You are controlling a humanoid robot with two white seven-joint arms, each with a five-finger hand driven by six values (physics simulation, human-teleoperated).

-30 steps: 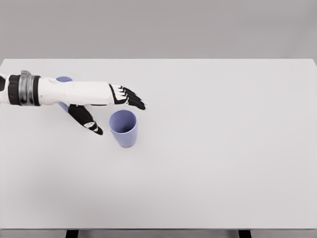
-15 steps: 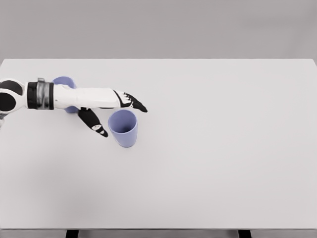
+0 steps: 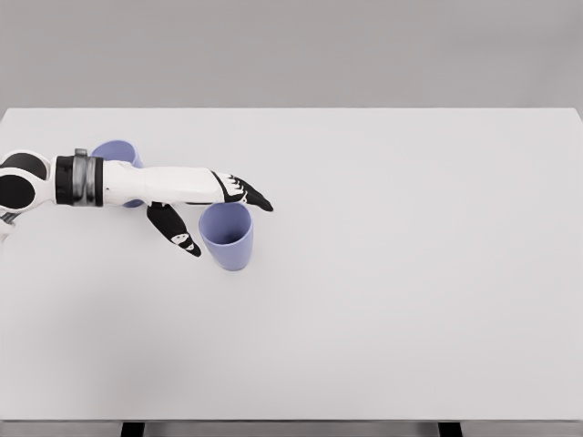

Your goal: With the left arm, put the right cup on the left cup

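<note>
The left hand (image 3: 205, 196) comes in from the left side, arm stretched out low over the white tabletop (image 3: 383, 273). Its fingers (image 3: 250, 196) are spread wide & hold nothing. The long fingers point right, along the far rim of the right cup (image 3: 227, 235), tips just past its right side; can't tell if they touch it. The thumb (image 3: 178, 232) points down toward the near side, just left of that cup, w/ a small gap between them. So the cup sits in the open space between thumb & fingers, but nothing is closed around it. The right cup is light purple, stands upright, mouth open to the top, on the left half of the tabletop. The left cup (image 3: 116, 151) is the same purple. It's farther back & more to the left, mostly hidden behind the white forearm (image 3: 155, 184), only its rim & a bit of its lower side peek out. The 2 cups are apart, not stacked. The arm has a grey & black band (image 3: 80, 178) near the wrist, and a round black & white joint (image 3: 18, 182) at the left edge. The robot's other arm isn't in the picture. Behind the tabletop there's a plain grey wall (image 3: 291, 50).
</note>
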